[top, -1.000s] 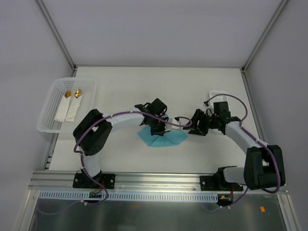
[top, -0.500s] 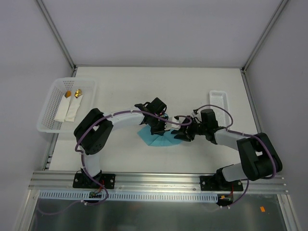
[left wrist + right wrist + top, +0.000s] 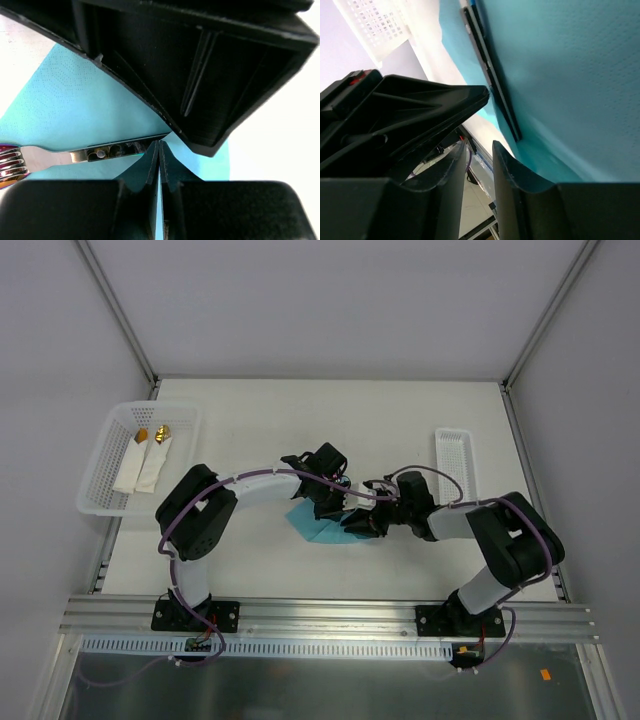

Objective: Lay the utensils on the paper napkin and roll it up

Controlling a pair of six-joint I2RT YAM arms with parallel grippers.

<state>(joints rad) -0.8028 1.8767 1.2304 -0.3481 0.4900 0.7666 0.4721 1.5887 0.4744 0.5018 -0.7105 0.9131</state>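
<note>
Roughly at the centre of the table [image 3: 300, 420], a little toward 6 o'clock, lies the teal paper napkin [image 3: 315, 529], with both arms reaching in over it. The left gripper [image 3: 159, 146] comes in from the napkin's 12 o'clock side. Its fingers are pressed together with no gap, and their tips sit on the napkin right at the handle end of a utensil [image 3: 100, 152]. This is a fork lying flat on the teal paper, with its purplish-pink head pointing toward 9 o'clock in the left wrist view. Whether the tips pinch the handle or only touch it, I cannot tell. The right gripper [image 3: 479, 145] sits at the napkin's 3 o'clock edge, close beside the left one. Its fingers stand a narrow gap apart with nothing between them, and the teal paper lies against the outer side of one finger [image 3: 520, 190]. At the table's 9 o'clock stands a white basket [image 3: 100, 490] holding two white rolled napkins [image 3: 150, 465]. A small white tray [image 3: 457, 485] lies at 3 o'clock.
</note>
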